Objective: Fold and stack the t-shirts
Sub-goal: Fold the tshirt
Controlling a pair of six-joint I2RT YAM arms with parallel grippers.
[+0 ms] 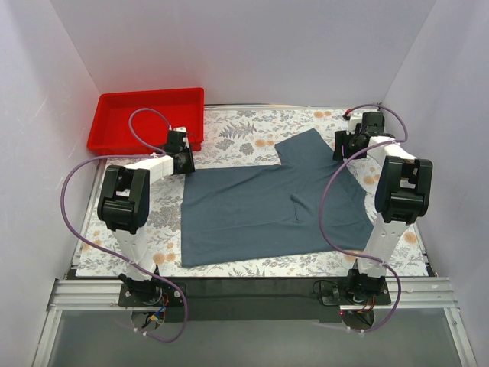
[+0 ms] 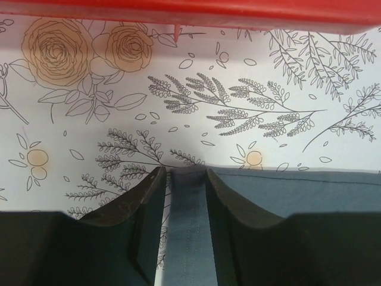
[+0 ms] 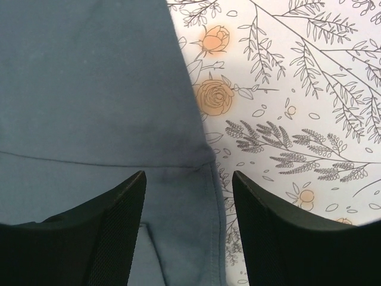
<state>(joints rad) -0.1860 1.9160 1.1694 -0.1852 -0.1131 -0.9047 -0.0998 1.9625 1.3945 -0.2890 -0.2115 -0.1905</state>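
Note:
One slate blue-grey t-shirt (image 1: pixel 267 206) lies spread flat on the flowered tablecloth, partly folded, with a flap pointing to the far right. My left gripper (image 1: pixel 183 160) is at the shirt's far left corner. In the left wrist view its jaws (image 2: pixel 184 173) stand narrowly apart, closing on the hemmed corner of the shirt (image 2: pixel 297 190) between them. My right gripper (image 1: pixel 341 144) is at the shirt's far right edge. In the right wrist view it (image 3: pixel 189 176) is open above the hemmed edge of the cloth (image 3: pixel 89 89), holding nothing.
A red tray (image 1: pixel 145 118) stands at the far left, just beyond the left gripper; its rim (image 2: pixel 190 12) fills the top of the left wrist view. White walls close in the table on three sides. Purple cables loop from both arms.

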